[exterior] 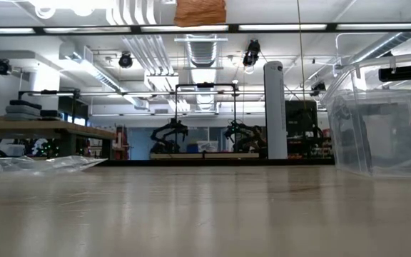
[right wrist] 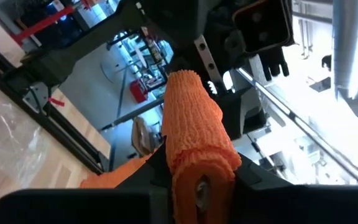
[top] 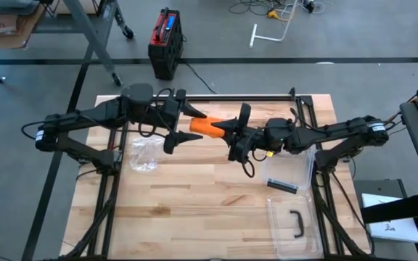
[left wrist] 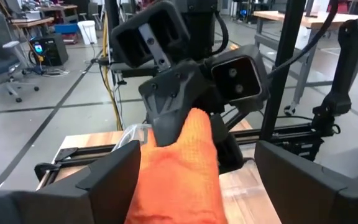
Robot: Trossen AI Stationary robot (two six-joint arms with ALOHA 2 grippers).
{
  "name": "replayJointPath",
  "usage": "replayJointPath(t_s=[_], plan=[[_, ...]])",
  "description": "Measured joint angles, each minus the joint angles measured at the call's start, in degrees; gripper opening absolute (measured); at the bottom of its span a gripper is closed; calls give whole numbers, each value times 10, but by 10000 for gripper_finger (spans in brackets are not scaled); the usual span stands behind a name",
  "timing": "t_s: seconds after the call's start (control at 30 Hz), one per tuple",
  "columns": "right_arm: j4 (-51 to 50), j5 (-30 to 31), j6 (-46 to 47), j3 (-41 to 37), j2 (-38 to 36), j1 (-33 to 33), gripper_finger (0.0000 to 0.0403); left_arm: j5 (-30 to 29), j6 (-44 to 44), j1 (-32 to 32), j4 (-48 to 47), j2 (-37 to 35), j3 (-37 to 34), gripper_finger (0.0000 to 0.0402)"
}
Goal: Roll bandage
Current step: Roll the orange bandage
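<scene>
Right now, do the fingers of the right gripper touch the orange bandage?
Touching. The right wrist view shows the right gripper with its fingers pressed against both sides of the rolled end of the orange bandage, no gap.

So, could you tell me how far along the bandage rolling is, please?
Much looks done: the orange bandage is already a thick roll held above the table. In hand: the right gripper pinches one end, while the left gripper stands open around the other. Any loose tail left can't be judged.
</scene>
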Motion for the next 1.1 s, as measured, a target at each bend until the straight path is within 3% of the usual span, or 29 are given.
replayJointPath(t_s=[0.53,1.1], plan=[[4,-48,-62,0,0,0,54,-1,12,1,-32,4,-2,260],[19,-44,-82,0,0,0,59,-1,16,1,-37,15,-7,208]])
